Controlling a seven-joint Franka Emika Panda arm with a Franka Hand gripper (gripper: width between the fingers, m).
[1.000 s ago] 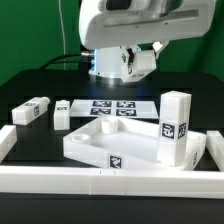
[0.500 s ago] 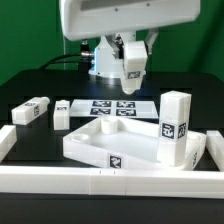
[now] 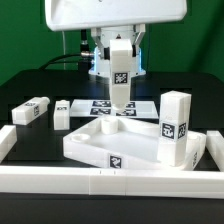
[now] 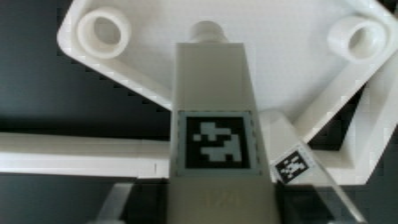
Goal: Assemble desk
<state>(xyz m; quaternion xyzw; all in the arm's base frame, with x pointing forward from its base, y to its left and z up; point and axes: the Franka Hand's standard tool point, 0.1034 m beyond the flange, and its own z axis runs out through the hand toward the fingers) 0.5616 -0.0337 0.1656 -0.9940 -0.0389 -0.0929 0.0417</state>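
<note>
The white tray-like tabletop (image 3: 100,142) lies upside down on the black table, rim up. One white leg (image 3: 175,125) stands upright in its corner at the exterior view's right. My gripper (image 3: 120,48) is shut on another white tagged leg (image 3: 119,78) and holds it upright, its lower end just over the tabletop's far corner. In the wrist view the held leg (image 4: 217,110) runs between my gripper (image 4: 217,203) jaws toward the tabletop (image 4: 134,68), between two round holes. Two more legs (image 3: 32,110) (image 3: 62,113) lie at the exterior view's left.
The marker board (image 3: 135,106) lies flat behind the tabletop. A long white border rail (image 3: 90,181) runs along the front, with side pieces at both ends (image 3: 6,142). The robot base and cables stand at the back.
My gripper has swung toward the exterior view's left and risen slightly. The held leg has turned upright and now hangs over the tabletop's far corner.
</note>
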